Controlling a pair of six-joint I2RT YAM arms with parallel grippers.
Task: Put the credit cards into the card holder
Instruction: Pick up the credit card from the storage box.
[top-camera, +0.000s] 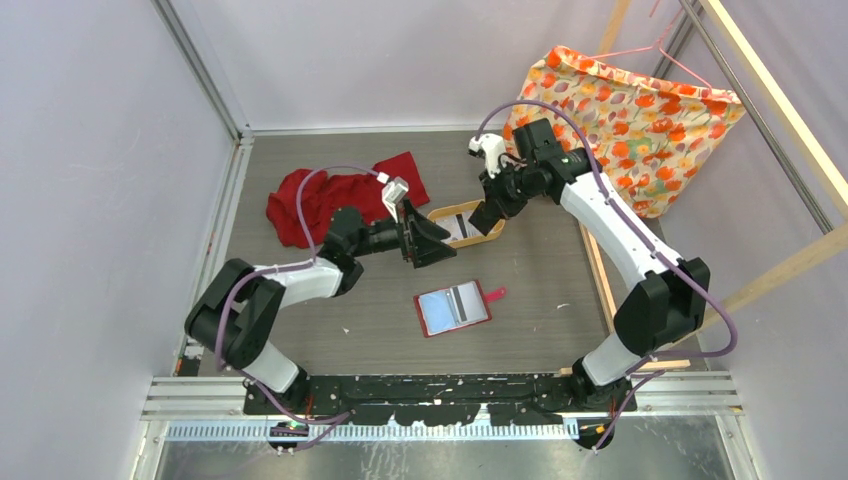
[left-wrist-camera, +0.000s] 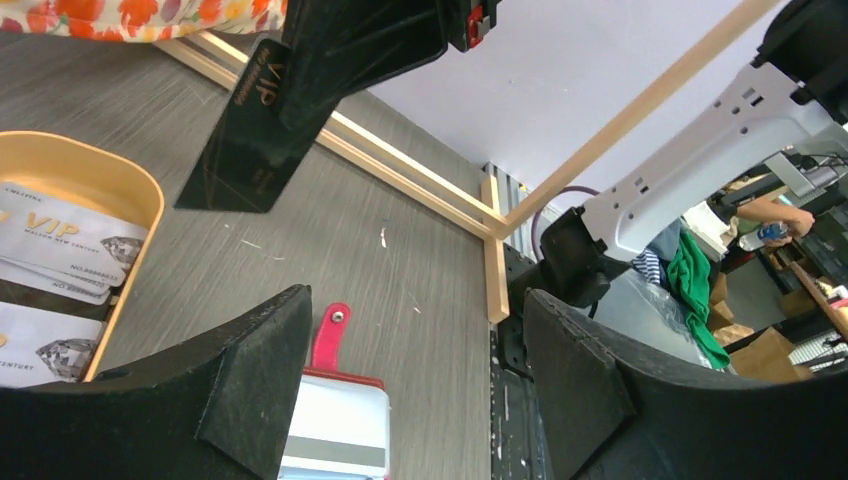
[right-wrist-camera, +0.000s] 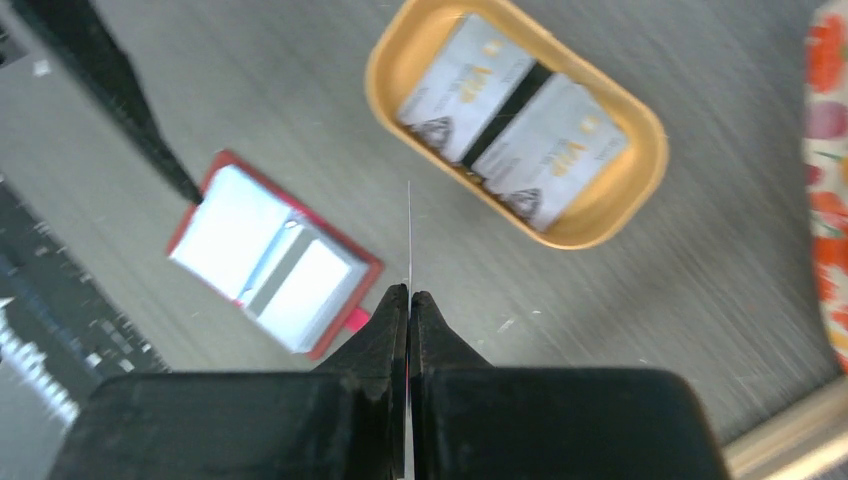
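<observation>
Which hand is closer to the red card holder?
Left. The left hand hangs just beyond the card holder; the right hand is farther off, at the wooden tray, gripping a black card.

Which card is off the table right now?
The black VIP card, pinched in the right hand and hanging in the air; the pale cards lie flat in the tan tray.

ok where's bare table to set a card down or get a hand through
Bare table between the card holder and the arm bases, and right of it up to the wooden strip. Also a patch between the red cloth and the right arm. Crowded around the tray, where the open left gripper and the right gripper, pinching a black card, meet.
</observation>
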